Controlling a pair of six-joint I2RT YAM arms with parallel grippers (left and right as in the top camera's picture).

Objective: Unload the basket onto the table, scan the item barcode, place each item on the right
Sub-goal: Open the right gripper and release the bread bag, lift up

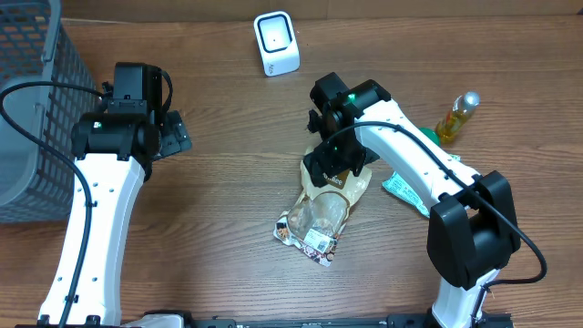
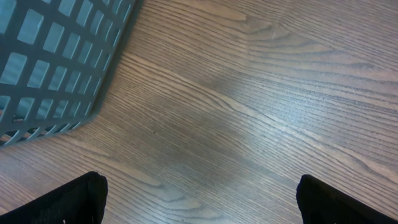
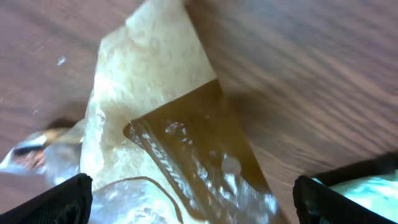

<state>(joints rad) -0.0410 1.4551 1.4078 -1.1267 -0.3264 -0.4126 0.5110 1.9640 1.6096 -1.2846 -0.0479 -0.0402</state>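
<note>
Two pincers: both spread wide, neither gripping anything.
Left pincer (image 1: pixel 175 137): at 9 o'clock of the desk (image 1: pixel 228 182), over bare wood just beside the basket (image 1: pixel 27 118). In the wrist view, black fingertips (image 2: pixel 68 202) sit at the bottom corners with nothing between them.
Right pincer (image 1: pixel 332 166): near the desk's centre, over the 12 o'clock end of the snack bag (image 1: pixel 319 214). Jaws stand wide apart and are not clamped on the bag; cannot tell whether touching it.
Snack bag: flat on the desk, clear and tan plastic, running from 12 to 6 o'clock below the right pincer. Has a white label patch at its 6 o'clock end, print too small to read.
Scanner (image 1: pixel 276 43): white, upright at 12 o'clock of the desk, well apart from the snack bag.
Bottle (image 1: pixel 458 117): yellow, at 2 o'clock of the desk.
Green packet (image 1: pixel 401 191): at 3 o'clock of the snack bag, partly hidden under the right arm.
</note>
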